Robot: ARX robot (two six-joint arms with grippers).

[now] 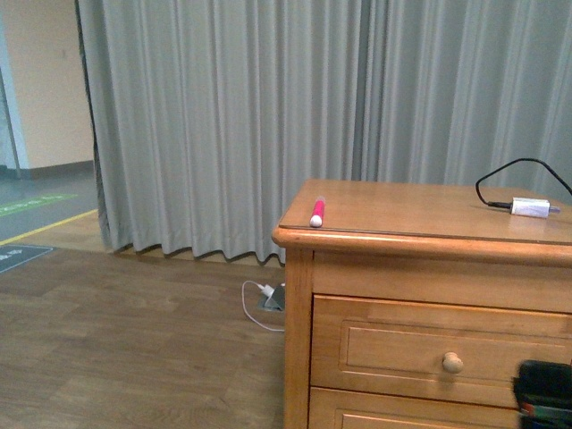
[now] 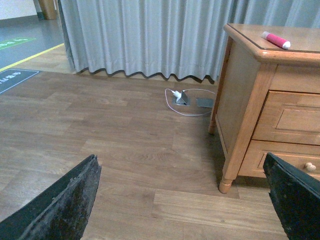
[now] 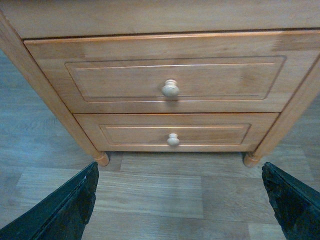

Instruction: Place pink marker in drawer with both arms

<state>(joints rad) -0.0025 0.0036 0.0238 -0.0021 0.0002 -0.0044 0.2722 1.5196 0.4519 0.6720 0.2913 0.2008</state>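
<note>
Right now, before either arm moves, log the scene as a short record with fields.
pink marker: lying on the cabinet top, near its front left corner
drawer: shut, knob free
charger: on the cabinet top, far right, cable attached
left jaws: spread wide, empty
right jaws: spread wide, empty, facing the drawer fronts
task: marker not yet in drawer
</note>
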